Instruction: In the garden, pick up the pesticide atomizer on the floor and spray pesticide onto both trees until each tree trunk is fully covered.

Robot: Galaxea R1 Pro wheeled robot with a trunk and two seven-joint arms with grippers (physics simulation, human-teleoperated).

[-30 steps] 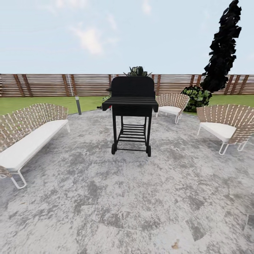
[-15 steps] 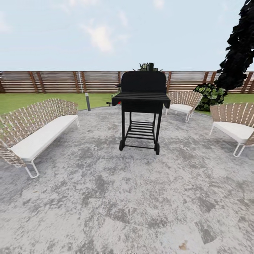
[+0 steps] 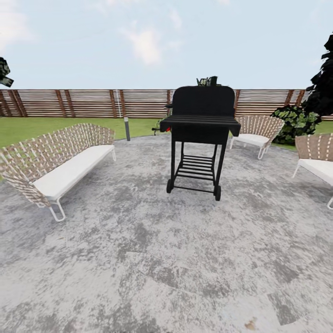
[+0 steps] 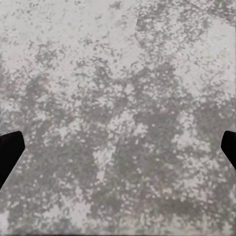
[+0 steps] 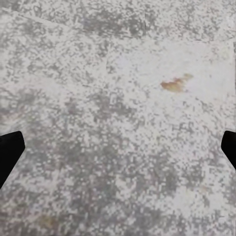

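I stand on a grey mottled stone patio [image 3: 138, 259] in the garden, with the green lawn [image 3: 27, 128] and brown slatted fence [image 3: 83, 102] beyond it. The pesticide atomizer and the two pale-trunked trees are out of view. My left gripper [image 4: 118, 152] hangs open over bare paving, its black fingertips [image 4: 9, 152] wide apart at the picture's edges. My right gripper [image 5: 118, 152] is open the same way above the paving, near a small brown stain [image 5: 173, 84].
A black wheeled grill [image 3: 200, 134] stands straight ahead. A woven bench with a white cushion [image 3: 64, 162] is at the left; two woven chairs [image 3: 258, 132] [image 3: 319, 159] are at the right. A green bush [image 3: 296, 124] and a black cypress-like tree [image 3: 323, 78] stand behind them.
The whole picture has slid to the right, so the camera has turned left. The bench now shows more fully and the black tree is nearly off the right edge.
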